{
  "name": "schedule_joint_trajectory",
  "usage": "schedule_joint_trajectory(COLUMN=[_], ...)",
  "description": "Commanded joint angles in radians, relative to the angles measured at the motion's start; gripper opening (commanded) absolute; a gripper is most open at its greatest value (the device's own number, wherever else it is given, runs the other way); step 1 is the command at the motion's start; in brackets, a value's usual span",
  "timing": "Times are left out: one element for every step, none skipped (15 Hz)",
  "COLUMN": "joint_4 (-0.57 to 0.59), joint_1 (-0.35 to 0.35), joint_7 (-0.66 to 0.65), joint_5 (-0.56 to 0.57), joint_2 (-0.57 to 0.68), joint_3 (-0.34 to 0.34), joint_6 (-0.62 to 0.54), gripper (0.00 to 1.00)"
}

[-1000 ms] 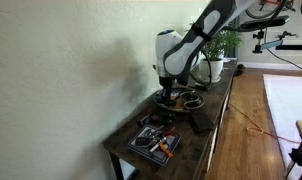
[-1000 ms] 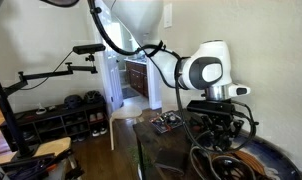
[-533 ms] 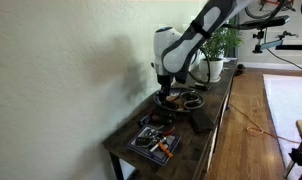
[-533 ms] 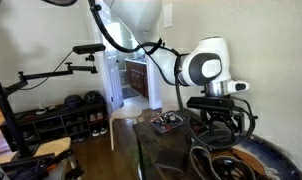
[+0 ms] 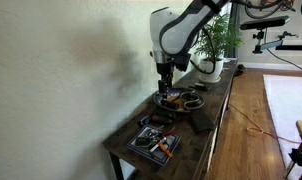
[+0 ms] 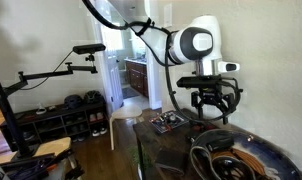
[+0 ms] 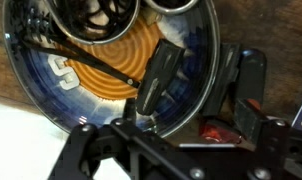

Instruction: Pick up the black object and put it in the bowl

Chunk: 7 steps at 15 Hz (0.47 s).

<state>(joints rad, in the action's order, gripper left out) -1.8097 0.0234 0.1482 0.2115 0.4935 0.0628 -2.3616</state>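
Item 1. Long dark wooden side table (image 5: 196, 135) against the wall; it carries everything listed below.

Item 2. White Franka arm with black Robotiq gripper (image 6: 213, 108). It hangs above the bowl. In an exterior view the jaws stand wide apart with nothing between them. I read it as empty.

Item 3. Wide shallow round bowl (image 7: 41, 85), grey rim, blue wall, orange-brown centre. It fills most of the wrist view and sits directly under my tool.

Item 4. Dark ring-shaped thing (image 7: 91, 12), at the bowl's far edge. I cannot tell whether it overlaps the rim.

Item 5. Flat black oblong object (image 7: 157, 78), the task's thing. It lies inside the bowl, 1 end on the orange centre, the other up the blue wall, apart from the jaws. I judge the placing done.

Risks. The object rests on a slope and may slide if the bowl is jolted. A careless sideways retreat could clip the rim or the ring and drag the bowl along the narrow table. I would withdraw straight up.
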Motion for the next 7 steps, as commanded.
schedule_joint_trajectory(joint_4=[-0.094,-0.106,-0.117,-0.128,-0.054,-0.057,-0.056], joint_1=[-0.018,-0.022,-0.026,-0.034,-0.016,-0.019,-0.019], joint_7=[-0.062,-0.071,-0.086,-0.107,-0.061,-0.064,-0.064], joint_5=[-0.011,-0.014,-0.016,-0.012,-0.006,-0.006,-0.006], joint_2=[-0.121,-0.139,-0.155,-0.171,-0.095,-0.102,-0.100], joint_3=[-0.009,-0.013,-0.017,-0.019,-0.021,-0.023,-0.024], joint_6=[0.083,0.091,0.098,0.107,0.084,0.085,0.085], gripper=[1.00,1.00,1.00,1.00,1.00,1.00,1.00])
